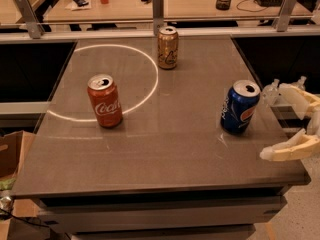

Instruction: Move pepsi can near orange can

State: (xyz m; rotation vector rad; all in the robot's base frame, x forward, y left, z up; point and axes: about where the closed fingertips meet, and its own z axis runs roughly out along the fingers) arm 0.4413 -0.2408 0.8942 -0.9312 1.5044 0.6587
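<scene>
The pepsi can (240, 107) stands upright near the right edge of the grey table (165, 149); it is dark blue with a round logo and a silver top. The orange can (168, 47) stands upright at the far middle of the table, golden-bronze with a dark curly mark. My gripper (276, 121) reaches in from the right edge, open, with pale fingers (287, 149) spread. It sits just right of the pepsi can and holds nothing.
A red Coca-Cola can (105, 101) stands at the left middle, on a bright ring of light (150, 86). A rail with metal posts (158, 6) runs behind the table, a cluttered desk beyond. A cardboard box (12, 154) stands on the floor at left.
</scene>
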